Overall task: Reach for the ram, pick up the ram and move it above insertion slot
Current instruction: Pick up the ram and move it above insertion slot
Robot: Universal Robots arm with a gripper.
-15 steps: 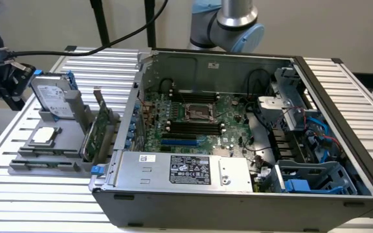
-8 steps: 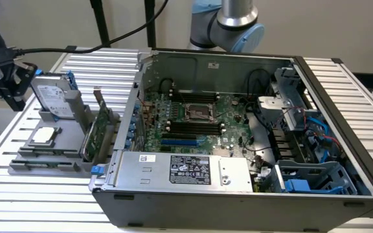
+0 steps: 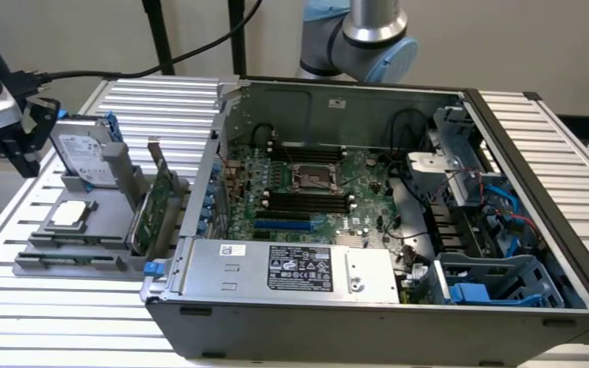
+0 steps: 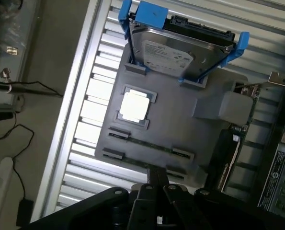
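Note:
The ram [image 4: 147, 145] stands on its edge in a groove of the grey holder [image 4: 180, 124], showing as a thin green strip between two small clips. My gripper [image 4: 157, 177] hovers above the holder's near rim, just short of the ram, with its fingers pressed together and nothing between them. In the exterior view the gripper [image 3: 18, 153] hangs at the far left, above and beside the holder [image 3: 70, 264]. The insertion slot [image 3: 305, 201] is one of several parallel black sockets on the motherboard inside the open case, far from the gripper.
The holder also carries a hard drive [image 4: 180, 52] in blue brackets, a silver processor [image 4: 134, 106] and an upright green expansion card [image 3: 156, 207]. The case wall [image 3: 208, 176] stands between the holder and the motherboard. A short blue slot [image 3: 284, 225] lies beside the black sockets.

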